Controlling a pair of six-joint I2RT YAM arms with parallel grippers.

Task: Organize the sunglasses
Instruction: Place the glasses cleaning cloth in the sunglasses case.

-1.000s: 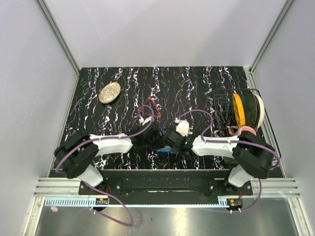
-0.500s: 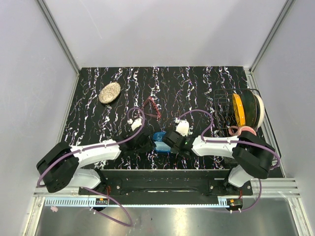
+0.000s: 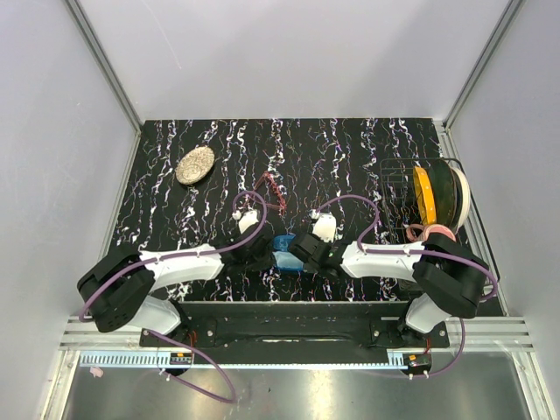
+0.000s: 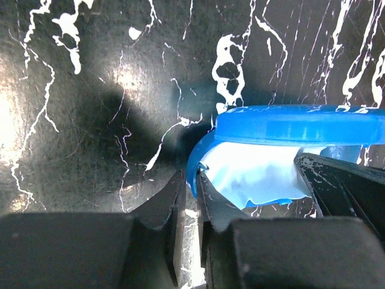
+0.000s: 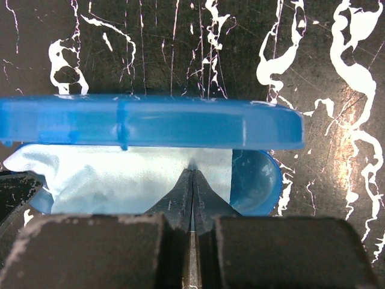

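The sunglasses (image 3: 272, 192) lie on the table (image 3: 350, 157), beyond the open blue case (image 5: 150, 120). The left gripper (image 4: 191, 180) pinches the case rim; the right gripper (image 5: 192, 176) is clenched at the cloth (image 5: 114, 174) inside. If the rim slips, the case may tip or shut

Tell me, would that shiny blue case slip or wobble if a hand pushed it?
The blue case looks glossy and hard, so it would probably slide rather than bend. Its lid stands open, so a push might swing it. The cloth inside looks thin and floppy, offering little support.
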